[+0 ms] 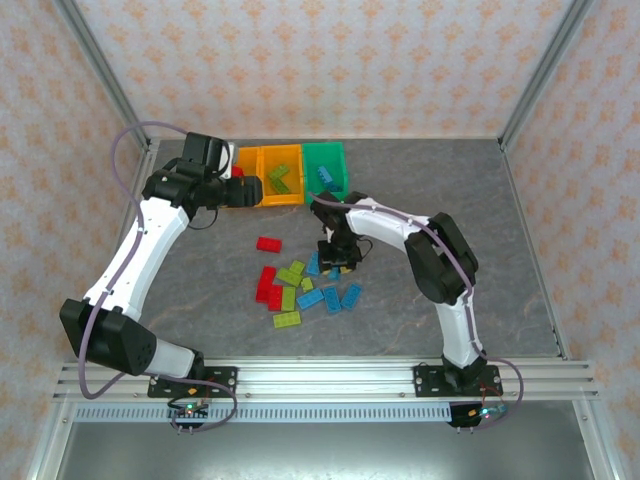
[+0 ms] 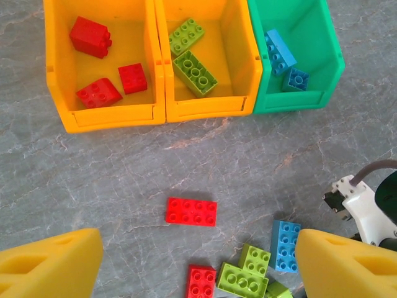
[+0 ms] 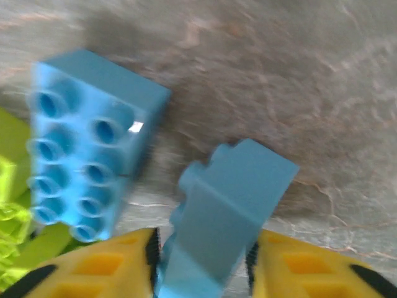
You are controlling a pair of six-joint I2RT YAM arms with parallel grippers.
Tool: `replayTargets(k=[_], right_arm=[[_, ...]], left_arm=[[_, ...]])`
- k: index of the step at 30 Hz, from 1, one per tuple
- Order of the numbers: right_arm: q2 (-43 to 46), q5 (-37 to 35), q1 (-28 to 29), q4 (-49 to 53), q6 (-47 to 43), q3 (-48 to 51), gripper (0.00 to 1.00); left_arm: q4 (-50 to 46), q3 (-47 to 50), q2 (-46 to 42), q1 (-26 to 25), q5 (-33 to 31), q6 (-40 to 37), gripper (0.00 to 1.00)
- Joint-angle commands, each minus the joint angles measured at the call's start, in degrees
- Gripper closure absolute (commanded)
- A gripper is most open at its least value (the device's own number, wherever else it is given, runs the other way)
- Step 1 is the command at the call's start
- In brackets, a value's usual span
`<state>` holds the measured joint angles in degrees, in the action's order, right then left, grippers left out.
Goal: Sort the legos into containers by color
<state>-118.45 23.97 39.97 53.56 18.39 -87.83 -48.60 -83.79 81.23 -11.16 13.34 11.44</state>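
**A:** So, nearest the arm bases first: why is that heap of legos [image 1: 290, 296] lying loose on the table [image 1: 480, 180]?

**B:** Those look like the unsorted ones. Red, lime green and light blue bricks lie flat and mixed together, several of them touching.

**A:** And the right gripper [image 3: 208, 267], at the heap's far edge?

**B:** Its yellow pads [image 3: 105, 264] are drawn in narrow on a light blue brick [image 3: 236, 192], which sits tilted between them. The wrist view is blurred, so I can't tell whether the brick is off the table. A second blue brick [image 3: 87, 143] lies studs-up just beside it, not touching.

**A:** Why pinch it that way?

**B:** My guess is that squeezing the studded face and the underside stops such a small block from twisting.

**A:** Farther out?

**B:** A lone red brick [image 2: 191, 211] lies by itself between the heap and the bins. With nothing crowding it, I'd judge it an easy pick.

**A:** And at the far end?

**B:** The containers stand in a row, wall against wall. The left orange bin [image 2: 111, 117] holds red bricks, the middle orange bin [image 2: 205, 107] holds lime green, and the green bin [image 2: 291, 100] holds light blue. So the held brick should go in the green bin, which is the one nearest the right arm.

**A:** The left gripper [image 1: 225, 180]?

**B:** It hangs near the left orange bin with its fingers spread wide and nothing between them. That spread would suit coming down over the red brick.
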Motion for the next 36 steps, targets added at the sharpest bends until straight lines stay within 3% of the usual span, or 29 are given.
replayTargets(k=[1,5,11,16,20,31,36], right_arm=[[4.12,-4.34,-0.24,1.3,0.76,2.46,0.65],[7.93,-7.79,-0.3,0.01,1.25,4.63,0.75],[15.98,-11.34,-1.85,-3.83,0.74,2.57,0.79],[19.34,-15.11,-6.31,-18.05,1.99,0.53,0.83],[10.71,-18.07,-9.13,-24.09,0.59,-8.61,0.83],[-24.34,-17.35,-11.46,-9.4,-3.03,-55.66,0.76],[-26.99,-13.59,-11.97,-10.52,-3.51,-61.88,0.44]], left_arm=[[0.38,1.11,-0.98,-0.24,1.06,-0.42,0.17],[2.11,2.54,-1.51,-1.05,0.66,1.18,0.17],[3.29,2.05,-2.47,-2.28,0.58,1.25,0.16],[6.31,2.67,-3.96,-3.8,2.37,3.94,0.15],[4.81,2.93,-4.37,-7.02,1.81,4.81,0.14],[1.67,4.44,-3.58,-14.87,-0.58,4.11,0.13],[0.85,6.51,-1.27,-18.03,-0.71,1.59,0.12]])
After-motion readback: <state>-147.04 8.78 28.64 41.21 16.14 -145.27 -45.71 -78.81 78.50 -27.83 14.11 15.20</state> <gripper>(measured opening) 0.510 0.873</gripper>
